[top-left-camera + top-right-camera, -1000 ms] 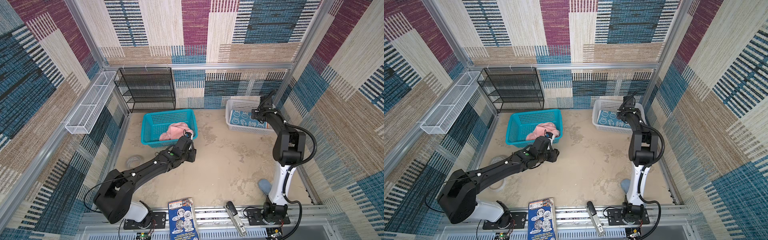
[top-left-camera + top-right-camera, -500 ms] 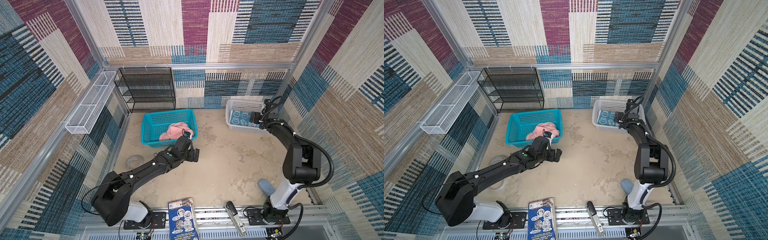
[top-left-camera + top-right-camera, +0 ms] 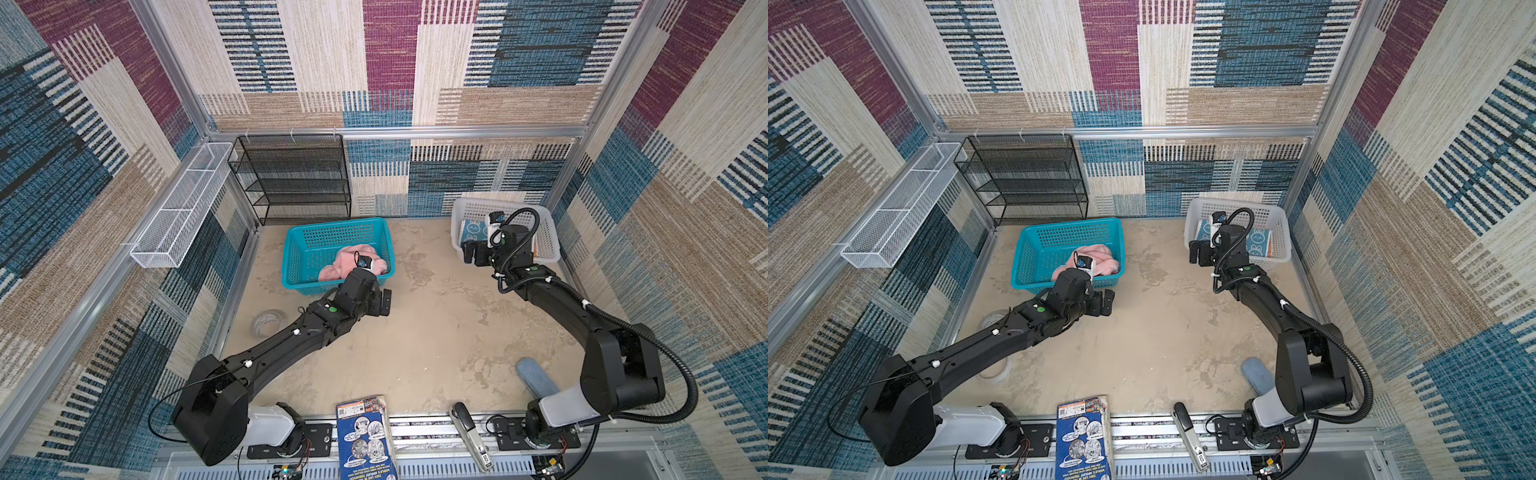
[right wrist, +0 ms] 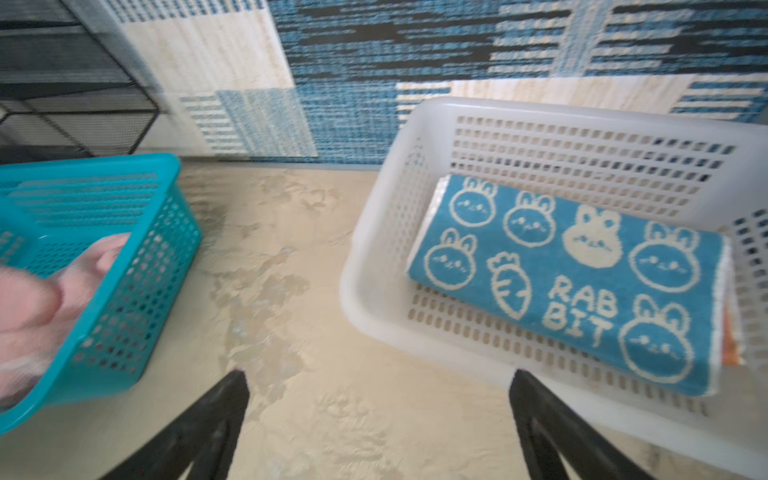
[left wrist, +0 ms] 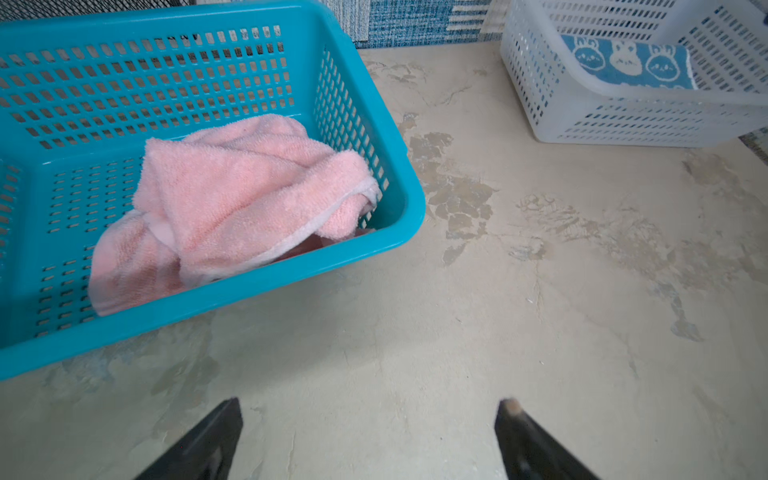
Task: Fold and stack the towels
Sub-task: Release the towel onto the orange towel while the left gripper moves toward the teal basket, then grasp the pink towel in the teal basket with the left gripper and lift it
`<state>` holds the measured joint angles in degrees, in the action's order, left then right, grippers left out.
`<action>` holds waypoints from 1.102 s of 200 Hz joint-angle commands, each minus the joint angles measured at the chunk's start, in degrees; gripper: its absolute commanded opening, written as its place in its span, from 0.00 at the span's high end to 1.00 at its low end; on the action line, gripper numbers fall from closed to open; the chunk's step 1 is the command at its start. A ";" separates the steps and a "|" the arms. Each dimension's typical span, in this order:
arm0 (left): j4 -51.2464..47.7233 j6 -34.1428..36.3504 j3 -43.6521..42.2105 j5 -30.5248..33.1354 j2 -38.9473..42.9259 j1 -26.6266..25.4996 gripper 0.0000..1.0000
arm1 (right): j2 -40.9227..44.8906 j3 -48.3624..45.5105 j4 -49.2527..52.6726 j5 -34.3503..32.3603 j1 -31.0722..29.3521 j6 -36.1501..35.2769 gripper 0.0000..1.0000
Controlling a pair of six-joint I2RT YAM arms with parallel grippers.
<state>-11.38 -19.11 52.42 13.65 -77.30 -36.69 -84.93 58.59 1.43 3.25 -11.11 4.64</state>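
your L gripper [image 5: 370, 405]: spread, empty | R gripper [image 4: 378, 382]: same | pink towel [image 5: 232, 195] in teal basket [image 5: 270, 282] | blue towel [image 4: 561, 282] in white basket [image 4: 365, 266]

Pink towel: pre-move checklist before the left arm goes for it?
1. Left pincer open, empty: ok.
2. Right pincer open, empty: ok.
3. Pink towel uncovered in teal basket: ok.
4. Pink towel folded: not ok, crumpled.
5. Blue towel folded flat in white basket: ok.
6. Orange towel beneath it, fold: cannot tell, only an edge shows.
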 commanded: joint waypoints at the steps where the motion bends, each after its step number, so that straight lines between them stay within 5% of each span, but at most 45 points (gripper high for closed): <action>1: -1.84 1.45 1.77 2.17 -0.19 1.18 0.00 | 2.15 -2.58 -3.49 2.11 -2.01 2.25 0.00; 135: -13.78 0.65 22.35 -1.74 -14.91 10.85 0.05 | 6.24 -13.48 -3.11 4.00 -6.00 6.17 0.00; 220: -14.75 0.31 31.93 -8.23 -29.54 10.81 0.25 | 5.77 -17.18 -5.96 3.71 -5.99 5.01 0.00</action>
<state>-25.06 -19.16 82.37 7.05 -104.31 -25.91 -79.07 42.11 -1.34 6.46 -17.02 10.13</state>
